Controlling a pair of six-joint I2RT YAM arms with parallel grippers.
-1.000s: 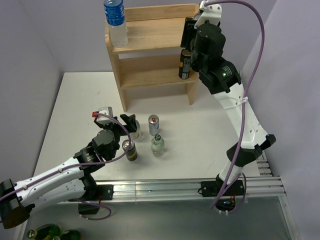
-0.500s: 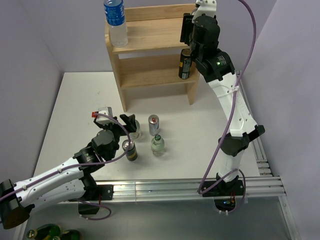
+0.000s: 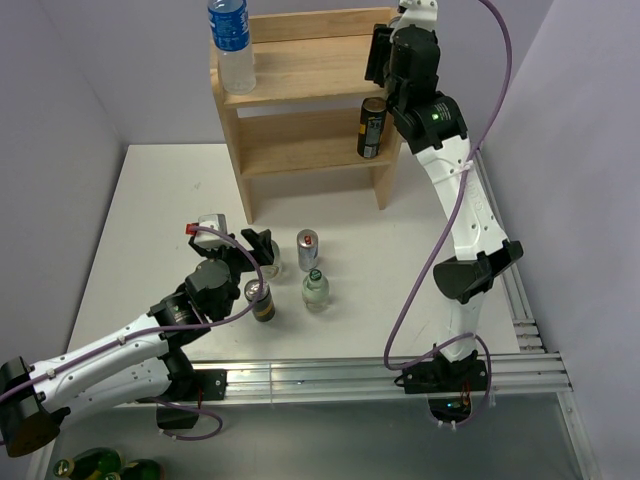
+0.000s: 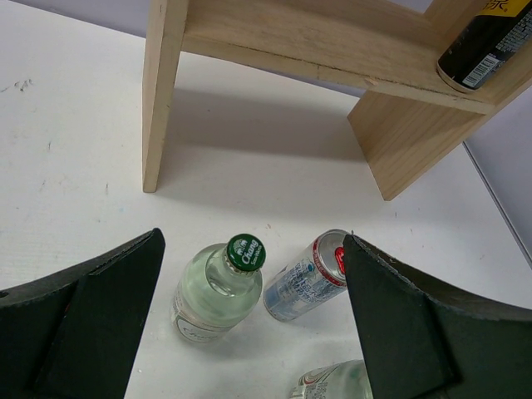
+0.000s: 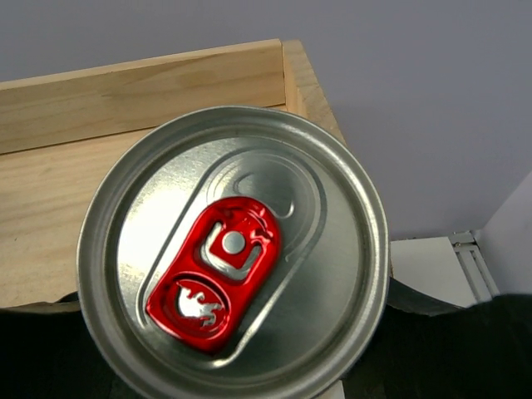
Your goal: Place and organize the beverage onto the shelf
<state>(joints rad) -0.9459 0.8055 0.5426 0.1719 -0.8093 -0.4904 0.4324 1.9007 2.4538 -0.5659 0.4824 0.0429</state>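
The right pincer [image 3: 383, 55] is clamped on a silver aluminium can with a red pull-tab [image 5: 233, 249], which is gripped by its sides and carried upright. A bad release is judged the main risk. The can is held close to the right end of the light wooden two-tier shelf [image 3: 300, 70], so if it is let go with its base partly past that end, it could be tipped off the top tier. Whether the base touches the board cannot be told, and a release from above could leave the can toppled. A black and gold can [image 3: 372, 127], set on the lower tier just beneath the pincer, could be struck by such a fall.

The top board is seen directly under the pincer, with the low back rail just beyond the can. A clear plastic water bottle with a blue label [image 3: 231, 45] is stood well away at the opposite end.

The left pincer [image 4: 253, 249] is spread wide, and a clear glass bottle with a green cap [image 4: 218, 287] is framed just ahead of it on the white table [image 4: 75, 150].
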